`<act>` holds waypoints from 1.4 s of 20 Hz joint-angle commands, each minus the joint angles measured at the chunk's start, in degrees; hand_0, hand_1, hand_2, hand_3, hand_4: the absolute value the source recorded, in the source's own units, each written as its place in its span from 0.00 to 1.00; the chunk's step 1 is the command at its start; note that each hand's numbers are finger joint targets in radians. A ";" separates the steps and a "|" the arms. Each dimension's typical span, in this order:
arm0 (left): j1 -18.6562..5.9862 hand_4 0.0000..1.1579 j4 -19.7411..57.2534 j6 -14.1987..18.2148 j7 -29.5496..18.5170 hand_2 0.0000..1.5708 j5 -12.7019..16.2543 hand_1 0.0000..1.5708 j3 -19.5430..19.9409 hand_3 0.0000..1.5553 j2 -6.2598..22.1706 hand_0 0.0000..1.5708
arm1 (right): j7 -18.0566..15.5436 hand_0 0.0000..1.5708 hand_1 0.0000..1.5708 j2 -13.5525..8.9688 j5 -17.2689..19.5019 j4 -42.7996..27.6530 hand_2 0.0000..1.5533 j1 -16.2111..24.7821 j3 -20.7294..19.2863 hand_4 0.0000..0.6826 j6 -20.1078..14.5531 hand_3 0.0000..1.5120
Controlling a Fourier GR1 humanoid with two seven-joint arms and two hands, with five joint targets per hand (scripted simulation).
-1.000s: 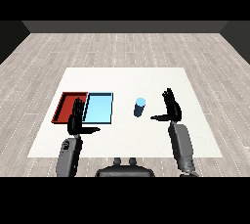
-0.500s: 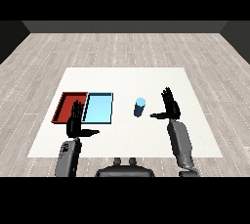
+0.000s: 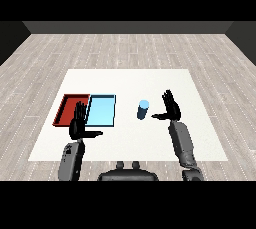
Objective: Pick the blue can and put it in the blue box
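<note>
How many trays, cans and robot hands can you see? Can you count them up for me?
Trays: 2, a red tray and a light blue tray
Cans: 1, the blue can
Hands: 2, the left hand and the right hand
Total: 5

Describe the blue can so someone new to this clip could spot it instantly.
On the white table, look right of the light blue tray, toward the right hand. The blue can stands upright between them, touching neither. It is the only upright cylinder; the trays are flat.
</note>
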 commanded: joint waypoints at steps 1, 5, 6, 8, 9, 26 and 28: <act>-2.69 0.00 2.18 1.12 0.22 0.00 -0.34 0.00 0.66 0.00 -0.02 0.00 | -3.03 0.00 0.00 0.11 -0.17 7.54 0.00 -3.05 -0.90 0.00 -0.27 0.00; 0.69 0.00 3.59 -2.02 -4.17 0.00 0.85 0.00 0.50 0.00 -0.02 0.00 | -0.97 0.00 0.00 1.59 -0.90 8.48 0.00 -4.41 -0.07 0.00 -1.09 0.00; 1.86 0.00 -0.19 -1.50 -2.25 0.00 1.13 0.00 -0.09 0.00 -0.25 0.00 | 1.07 0.00 0.00 1.46 -1.23 6.53 0.00 -5.25 -0.22 0.00 -3.06 0.00; -1.79 0.00 0.09 -0.26 -0.32 0.00 1.06 0.00 0.51 0.00 0.06 0.00 | -4.24 0.00 0.00 2.60 0.51 12.88 0.00 -5.21 0.03 0.00 -3.23 0.00; -1.00 0.00 2.59 -1.23 -2.26 0.00 2.17 0.00 2.48 0.00 0.93 0.00 | -0.44 0.00 0.00 -0.26 -1.63 8.11 0.00 -2.25 -0.46 0.00 -0.05 0.00; -1.42 0.00 1.85 -0.06 -2.11 0.00 0.83 0.00 1.31 0.00 0.61 0.00 | -5.91 0.00 0.00 5.86 -0.10 19.91 0.00 -8.08 1.98 0.00 -3.58 0.00; -1.86 0.00 1.39 -0.65 -0.07 0.00 1.89 0.00 2.49 0.00 1.94 0.00 | -5.93 0.00 0.00 5.88 -0.54 17.16 0.00 -4.98 3.12 0.00 -3.25 0.00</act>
